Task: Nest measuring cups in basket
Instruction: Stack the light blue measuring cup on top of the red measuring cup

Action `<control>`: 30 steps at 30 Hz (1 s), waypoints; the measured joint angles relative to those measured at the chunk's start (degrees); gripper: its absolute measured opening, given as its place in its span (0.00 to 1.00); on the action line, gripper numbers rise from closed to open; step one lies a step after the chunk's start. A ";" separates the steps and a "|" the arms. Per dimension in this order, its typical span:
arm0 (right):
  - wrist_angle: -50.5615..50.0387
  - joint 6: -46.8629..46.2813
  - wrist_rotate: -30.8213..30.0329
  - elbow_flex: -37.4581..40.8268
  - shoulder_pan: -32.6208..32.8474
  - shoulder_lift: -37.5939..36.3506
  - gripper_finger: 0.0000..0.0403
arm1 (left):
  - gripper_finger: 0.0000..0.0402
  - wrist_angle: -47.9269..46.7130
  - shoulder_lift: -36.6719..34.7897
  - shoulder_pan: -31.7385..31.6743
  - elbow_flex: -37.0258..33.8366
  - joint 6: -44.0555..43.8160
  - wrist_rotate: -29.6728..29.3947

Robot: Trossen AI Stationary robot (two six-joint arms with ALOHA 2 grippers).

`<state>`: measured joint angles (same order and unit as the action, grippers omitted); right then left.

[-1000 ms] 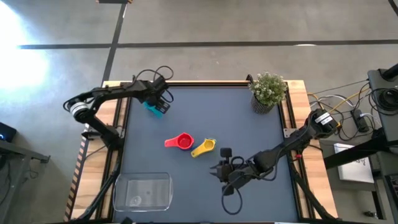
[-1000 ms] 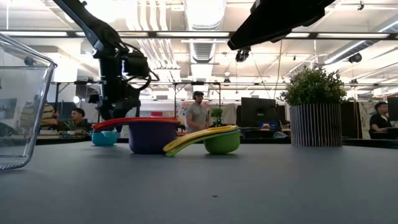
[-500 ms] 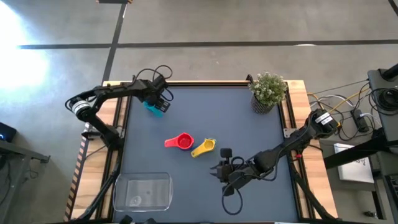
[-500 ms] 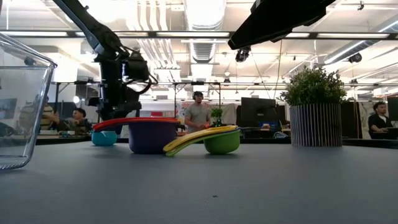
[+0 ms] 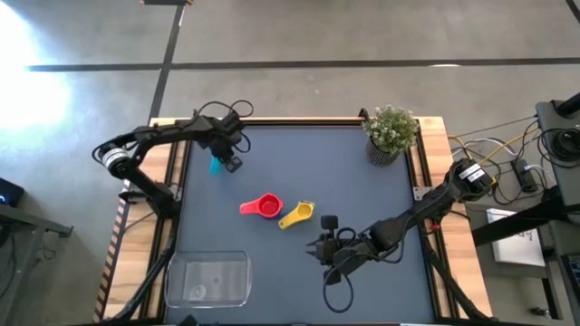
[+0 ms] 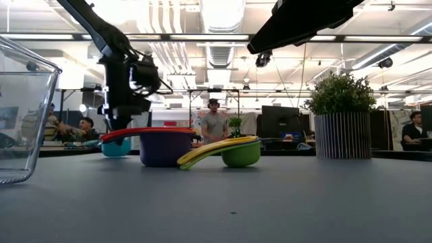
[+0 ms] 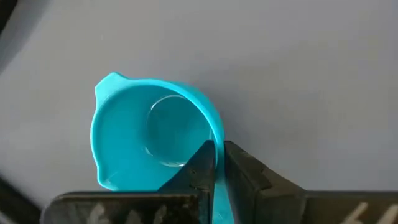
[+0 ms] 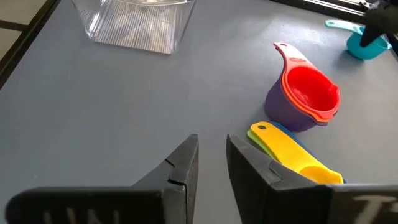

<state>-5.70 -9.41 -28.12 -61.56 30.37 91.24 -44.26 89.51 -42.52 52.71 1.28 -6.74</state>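
far from basket [image 5: 207,279], at table's back left, light blue cup [image 7: 152,146] pinched at rim by left gripper [image 7: 214,171]. right gripper [image 8: 212,163] held narrow beside yellow cup [image 8: 292,156].

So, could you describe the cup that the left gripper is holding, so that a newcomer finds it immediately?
Start at the potted plant in one far corner of the table, then cross to the opposite far corner. There the left gripper pinches a light blue measuring cup by its rim. It sits alone, while the other cups cluster mid-table.
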 joint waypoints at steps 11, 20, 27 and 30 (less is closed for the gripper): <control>0.50 -1.11 -6.78 0.55 0.00 0.00 0.16 | 0.00 -7.86 -17.24 7.99 0.16 3.89 1.92; 0.68 0.20 -9.91 0.57 0.02 0.00 0.15 | 0.00 -7.54 -28.63 27.84 0.26 2.37 4.57; 0.67 -0.21 -11.06 0.25 0.02 0.00 0.15 | 0.00 0.26 -27.49 40.38 0.28 2.70 3.54; 0.50 -0.32 -11.30 0.24 0.02 0.00 0.15 | 0.00 1.36 -25.55 42.18 0.28 2.70 2.97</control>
<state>-5.19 -9.73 -39.42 -61.32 30.39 91.24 -42.89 63.96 -0.34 52.99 3.99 -3.77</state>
